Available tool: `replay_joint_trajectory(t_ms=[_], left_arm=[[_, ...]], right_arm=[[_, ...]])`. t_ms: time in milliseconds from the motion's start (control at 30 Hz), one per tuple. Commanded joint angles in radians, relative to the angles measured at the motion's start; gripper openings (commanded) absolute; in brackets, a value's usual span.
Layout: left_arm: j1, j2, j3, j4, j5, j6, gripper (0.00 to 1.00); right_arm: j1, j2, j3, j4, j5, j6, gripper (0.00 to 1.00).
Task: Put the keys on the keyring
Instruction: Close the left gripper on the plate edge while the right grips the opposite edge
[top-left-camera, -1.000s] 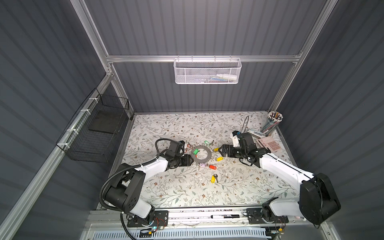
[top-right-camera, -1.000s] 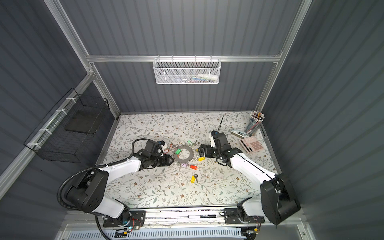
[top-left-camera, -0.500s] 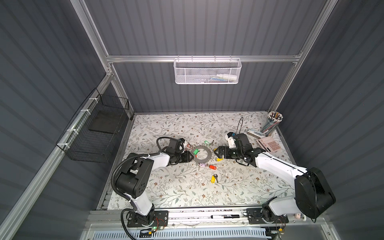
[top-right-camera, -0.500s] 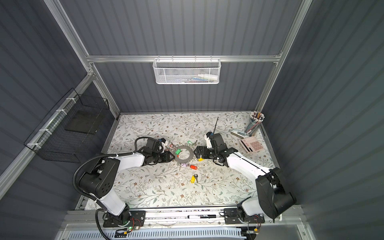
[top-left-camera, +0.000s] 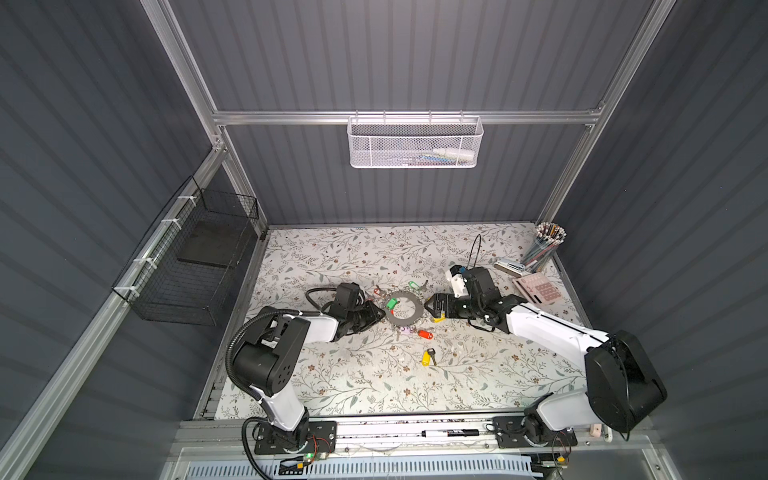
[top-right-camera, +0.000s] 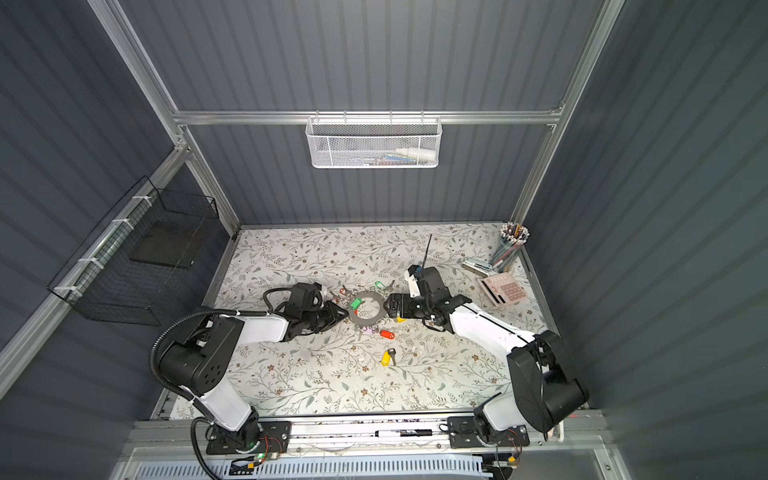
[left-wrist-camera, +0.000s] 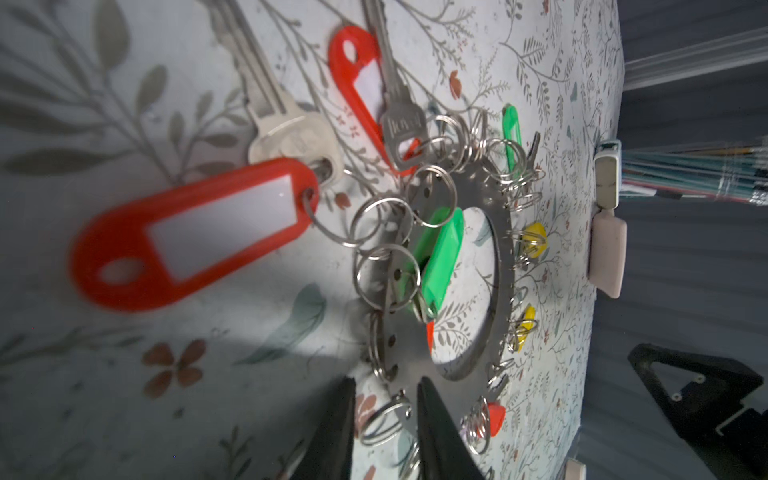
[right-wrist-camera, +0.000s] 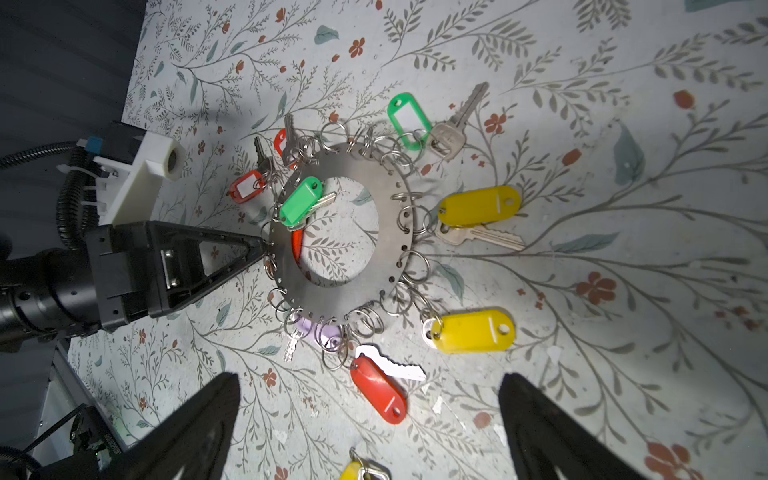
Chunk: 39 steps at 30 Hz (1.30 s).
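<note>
**Left gripper at the keyring rim, one key lying loose**

Table (top-left-camera: 332, 374): floral top, with the keyring (right-wrist-camera: 395, 232) flat at mid-table between the two arms.

Left gripper (left-wrist-camera: 386, 386): low at the keyring's rim. The jaws are narrow, and the small gap between them has a split ring (left-wrist-camera: 376, 424) in it. Cannot tell whether anything is pinched.

Right gripper (right-wrist-camera: 370, 378): jaws spread wide and empty, hanging over the opposite side of the keyring, above a red key (right-wrist-camera: 378, 390).

Step, by my judgement: steadying the keyring so the other arm can fetch a key.

Keys (right-wrist-camera: 478, 205): most fan round the rim at split rings.
- A green key (right-wrist-camera: 301, 201) lies across the keyring itself.
- The red key is just beside the rim; whether it is attached is unclear.
- A loose key (top-left-camera: 428, 357), yellow-tagged, lies apart, nearer the front edge.

Next move likely needs a firm hold on the rim, then the right gripper down on the loose key's tag. Threading it onto a split ring looks like fine work.

In the way: rings and tags crowd the rim.

Around, well apart from the work: black basket (top-left-camera: 195, 266), white basket (top-left-camera: 413, 143), calculator (top-left-camera: 538, 289), pencil cup (top-left-camera: 544, 245)
</note>
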Motion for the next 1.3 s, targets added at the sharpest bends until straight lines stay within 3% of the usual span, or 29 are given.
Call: replay_joint_trajectory(t_ms=[0,367,1000,1100,1267], left_arm=[[0.002,0.023,-0.045,0.017,-0.062,-0.147,0.25],[0.001,0.051,-0.086,0.129,-0.076,-0.222,0.17],[0.001,-0.006,-0.079,0.118,-0.070,-0.225,0.04],[-0.002,-0.036,-0.058,0.058,-0.065,-0.199,0.03],[-0.019,-0.104,0.058,-0.209,-0.086,-0.068,0.00]], right_arm=[[0.007,0.003,0.015,0.010,-0.012,0.004,0.99],[0.017,-0.002,0.004,0.013,-0.020,0.001,0.99],[0.027,0.036,0.022,0.018,-0.039,-0.002,0.99],[0.026,0.038,0.028,0.016,-0.038,-0.004,0.99],[0.026,0.032,0.035,0.031,-0.032,-0.006,0.99]])
